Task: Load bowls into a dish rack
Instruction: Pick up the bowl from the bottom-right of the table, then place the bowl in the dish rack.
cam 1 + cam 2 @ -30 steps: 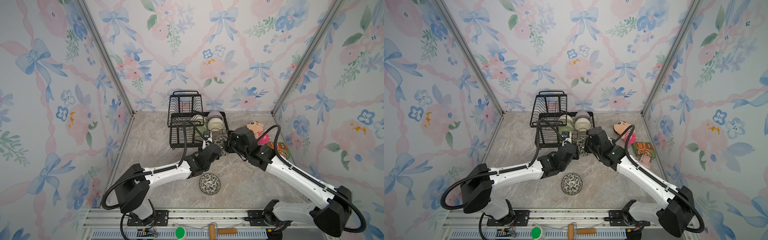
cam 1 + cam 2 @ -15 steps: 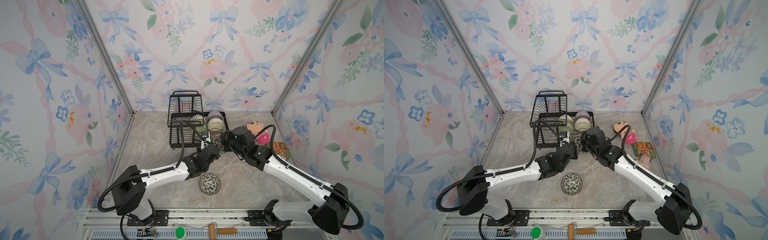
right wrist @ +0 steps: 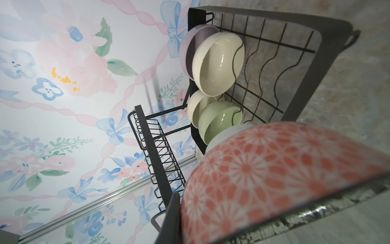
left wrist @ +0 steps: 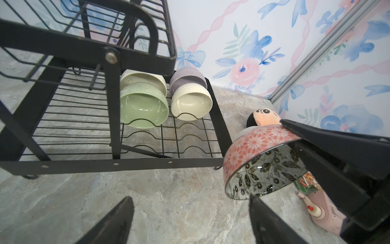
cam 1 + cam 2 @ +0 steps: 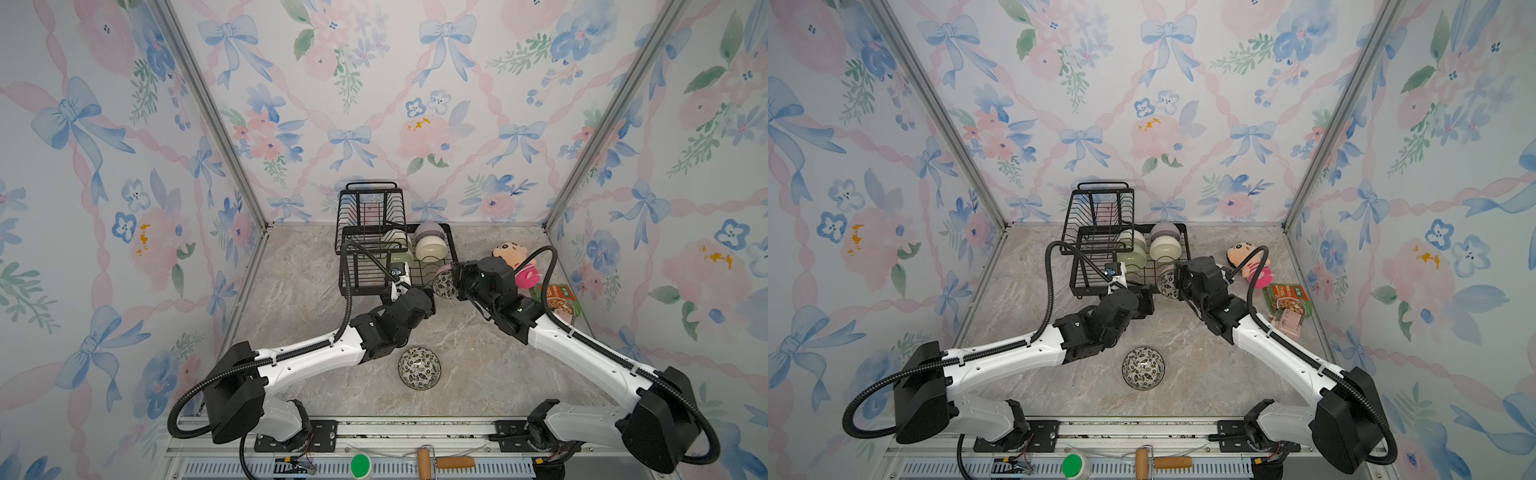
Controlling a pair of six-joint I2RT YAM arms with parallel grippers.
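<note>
Four plain bowls [image 4: 143,109] in black wire dish rack [image 4: 116,163]. Right fingers [image 4: 327,137] clamped on leaf-patterned bowl [image 4: 253,143], left fingers [image 4: 114,221] wide open, empty. Twin bowl [image 5: 419,368] waiting near front edge of counter [image 5: 478,374].

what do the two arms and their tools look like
The left arm and right arm have white shells, black joint housings and a looping black ribbed cable. The left tool and right tool have black wedge-shaped fingers.
</note>
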